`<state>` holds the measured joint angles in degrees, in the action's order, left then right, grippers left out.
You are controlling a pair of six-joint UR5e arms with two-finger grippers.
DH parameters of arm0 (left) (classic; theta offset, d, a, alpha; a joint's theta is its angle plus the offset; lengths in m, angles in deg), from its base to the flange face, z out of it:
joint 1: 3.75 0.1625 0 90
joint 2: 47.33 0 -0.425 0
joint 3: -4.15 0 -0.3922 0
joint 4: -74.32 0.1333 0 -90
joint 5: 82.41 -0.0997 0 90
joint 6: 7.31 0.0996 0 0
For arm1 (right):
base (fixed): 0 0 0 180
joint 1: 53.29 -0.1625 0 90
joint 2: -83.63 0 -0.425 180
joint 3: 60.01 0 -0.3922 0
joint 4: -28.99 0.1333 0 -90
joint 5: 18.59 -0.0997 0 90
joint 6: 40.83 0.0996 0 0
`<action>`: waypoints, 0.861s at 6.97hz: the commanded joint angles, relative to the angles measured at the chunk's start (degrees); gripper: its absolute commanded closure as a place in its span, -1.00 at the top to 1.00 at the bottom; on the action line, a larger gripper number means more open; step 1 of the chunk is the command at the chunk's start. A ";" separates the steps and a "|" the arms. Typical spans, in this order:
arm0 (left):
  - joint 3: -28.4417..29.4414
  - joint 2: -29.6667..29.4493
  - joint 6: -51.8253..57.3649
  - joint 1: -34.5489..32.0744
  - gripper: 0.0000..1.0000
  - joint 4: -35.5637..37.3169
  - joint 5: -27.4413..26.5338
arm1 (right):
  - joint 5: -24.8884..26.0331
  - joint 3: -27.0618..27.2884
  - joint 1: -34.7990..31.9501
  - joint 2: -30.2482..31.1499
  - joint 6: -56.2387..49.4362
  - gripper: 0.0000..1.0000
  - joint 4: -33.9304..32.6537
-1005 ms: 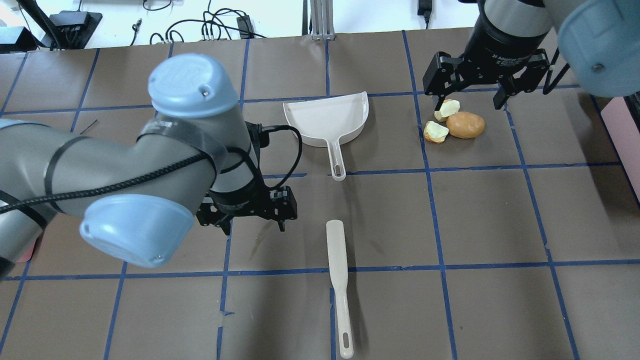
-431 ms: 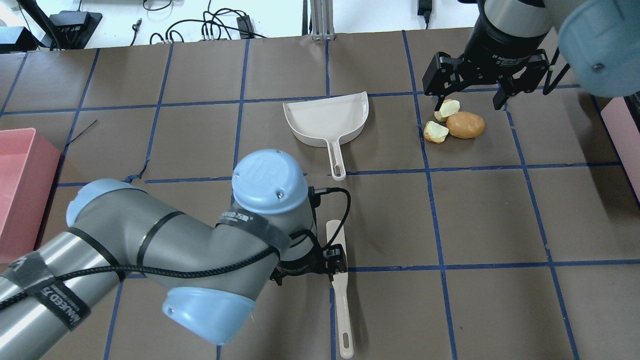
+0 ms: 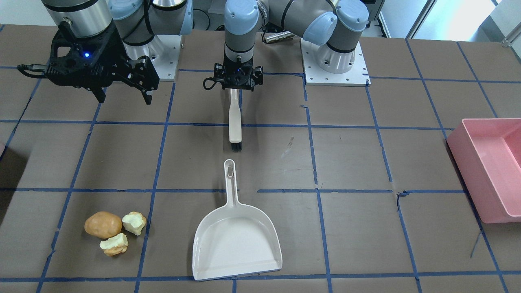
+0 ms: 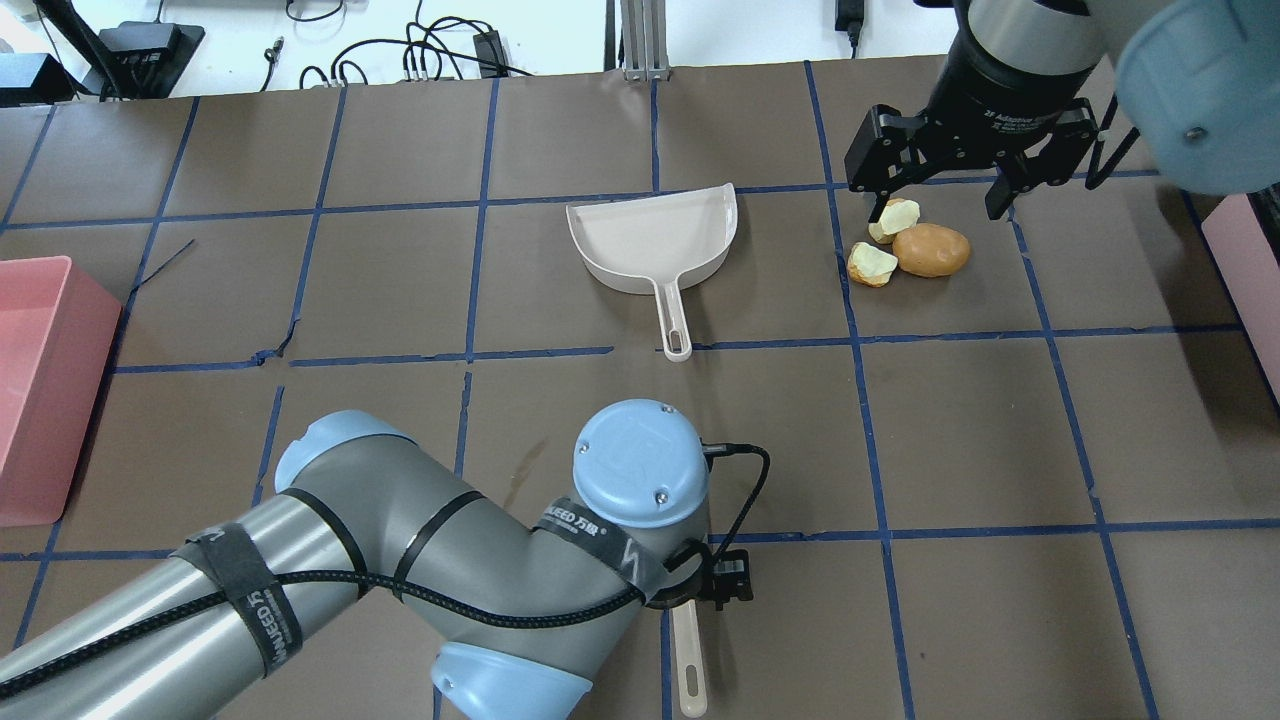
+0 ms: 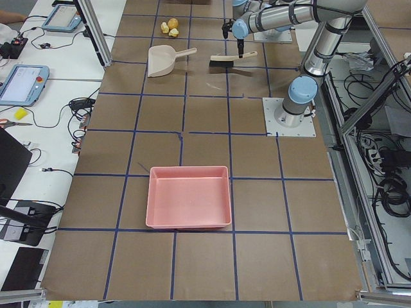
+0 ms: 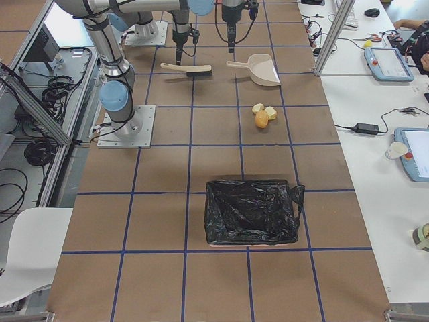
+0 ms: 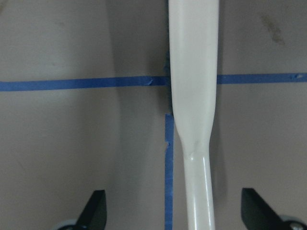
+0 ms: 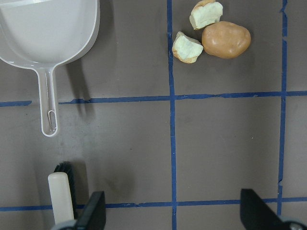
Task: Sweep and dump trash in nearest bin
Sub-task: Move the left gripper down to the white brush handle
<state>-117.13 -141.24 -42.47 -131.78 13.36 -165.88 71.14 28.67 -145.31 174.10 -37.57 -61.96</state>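
Nothing swept yet: trash (image 3: 112, 230) loose on bench (image 3: 366, 162) outside dustpan (image 3: 237, 240), left pincer (image 3: 238, 83) wide astride brush (image 3: 235, 122), seemingly ungripped, right pincer (image 3: 124, 97) wide, empty.

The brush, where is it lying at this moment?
In the front-facing view the brush lies mid-table, its bristles toward the dustpan, its handle under the open left gripper.

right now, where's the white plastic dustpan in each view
Front-facing: white plastic dustpan bottom centre.
Overhead: dustpan upper centre.
Exterior left: dustpan top, left of centre.
Exterior right: dustpan top, right of centre.
Left wrist: not in it.
Right wrist: dustpan top-left corner.
Landmark: brown potato-like lump near it.
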 commanded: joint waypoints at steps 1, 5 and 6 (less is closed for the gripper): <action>-0.19 -0.57 -0.69 -5.02 1.00 0.49 -0.29 | 0.00 0.00 0.00 -0.03 0.25 1.00 0.07; -2.82 -0.57 -0.52 -5.30 1.00 0.58 -0.20 | 0.00 0.00 0.00 -0.03 0.25 1.00 -0.11; -2.83 -1.09 -0.43 -5.21 1.00 1.63 -0.11 | 0.00 0.00 0.00 -0.03 0.25 1.00 -0.11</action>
<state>-119.74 -141.97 -42.98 -137.04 14.19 -166.02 71.14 28.67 -145.31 174.07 -37.31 -62.06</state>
